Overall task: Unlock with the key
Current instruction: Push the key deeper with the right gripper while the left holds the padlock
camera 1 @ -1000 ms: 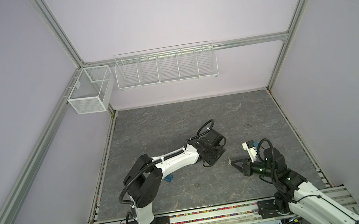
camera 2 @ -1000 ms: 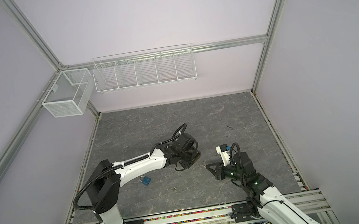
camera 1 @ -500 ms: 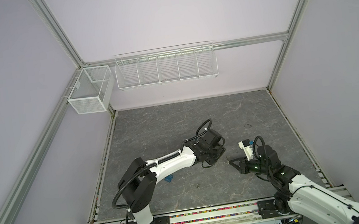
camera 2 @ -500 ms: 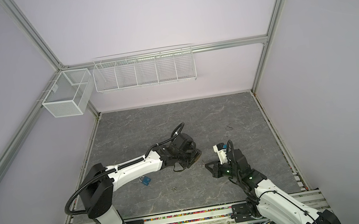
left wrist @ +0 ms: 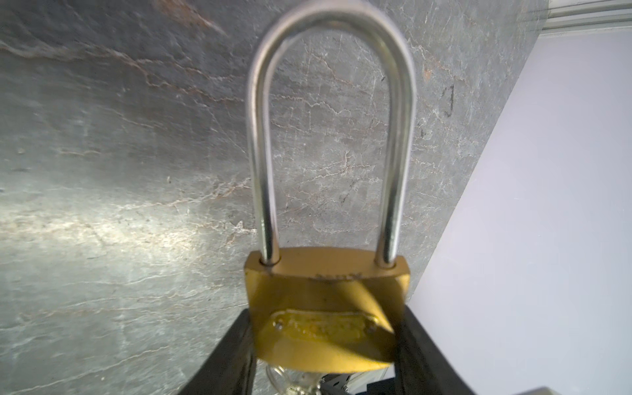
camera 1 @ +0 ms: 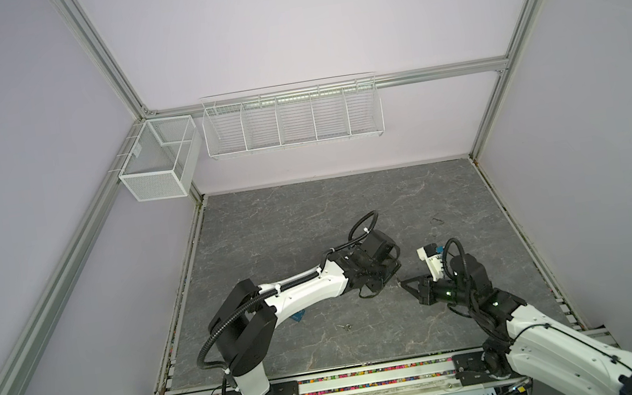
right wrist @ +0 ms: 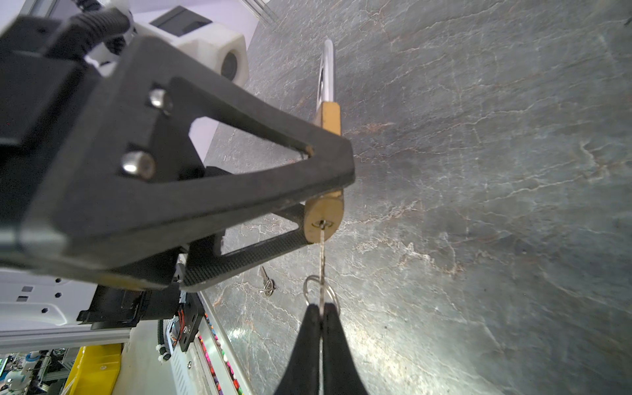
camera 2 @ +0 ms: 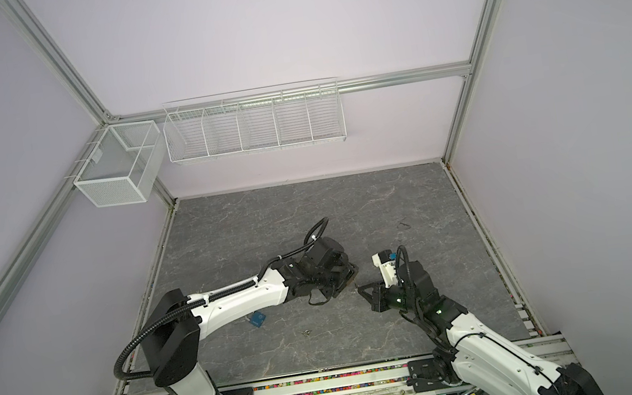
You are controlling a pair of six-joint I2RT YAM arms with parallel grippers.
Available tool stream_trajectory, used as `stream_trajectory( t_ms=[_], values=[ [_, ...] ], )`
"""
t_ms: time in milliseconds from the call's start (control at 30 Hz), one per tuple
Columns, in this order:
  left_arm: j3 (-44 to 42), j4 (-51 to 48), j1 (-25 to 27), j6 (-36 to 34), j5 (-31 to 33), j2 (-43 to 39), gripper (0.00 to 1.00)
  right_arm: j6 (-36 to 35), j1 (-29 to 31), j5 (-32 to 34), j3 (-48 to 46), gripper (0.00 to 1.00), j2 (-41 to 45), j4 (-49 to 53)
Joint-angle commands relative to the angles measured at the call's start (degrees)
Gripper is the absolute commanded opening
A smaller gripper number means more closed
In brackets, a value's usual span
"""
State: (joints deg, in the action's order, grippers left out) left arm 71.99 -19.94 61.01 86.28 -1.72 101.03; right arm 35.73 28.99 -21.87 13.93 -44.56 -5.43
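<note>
In both top views the padlock is almost wholly hidden under the left gripper (camera 1: 390, 276), and the key is too small to make out at the tip of the right gripper (camera 1: 404, 283). A blue object (camera 1: 297, 316) is half covered there by the left arm. The left wrist view shows the padlock (left wrist: 325, 307) clamped by its brass body between the two black fingers (left wrist: 236, 345), held off the table (left wrist: 119, 171). Both legs of its shackle (left wrist: 261, 154) are seated in the body, and the shackle's crown is cut off by the frame edge. Only the right wrist view shows the underside. The right gripper (right wrist: 321, 314) is pressed together on the key (right wrist: 322, 260), whose key ring (right wrist: 309, 284) hangs beside it. The blade meets the keyhole (right wrist: 321, 224) and seems to have entered, though how deep is unclear. A second key (right wrist: 265, 284) lies on the table near the left arm. Since a second ago the right gripper has edged closer to the left one, and the right arm's elbow has sunk into view at the lower corner.
</note>
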Motion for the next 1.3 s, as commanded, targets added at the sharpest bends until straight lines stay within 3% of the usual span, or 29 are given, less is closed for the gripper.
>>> stream_trajectory(
  t_ms=[0, 1033, 1267],
  values=[
    [0.0, 2.9, 0.5, -0.8, 1.6, -1.9, 0.00, -0.5, 0.4, 1.0, 1.3, 0.06, -0.3, -0.8],
    [-4.6, 7.8, 2.4, -9.4, 4.6, -5.6, 0.00, -1.5, 0.0, 1.4, 5.5, 0.06, 0.7, 3.4],
    [-5.2, 10.3, 3.0, -7.0, 5.1, -5.4, 0.00, -0.8, 0.1, 3.1, 5.0, 0.06, 0.9, 2.2]
  ],
)
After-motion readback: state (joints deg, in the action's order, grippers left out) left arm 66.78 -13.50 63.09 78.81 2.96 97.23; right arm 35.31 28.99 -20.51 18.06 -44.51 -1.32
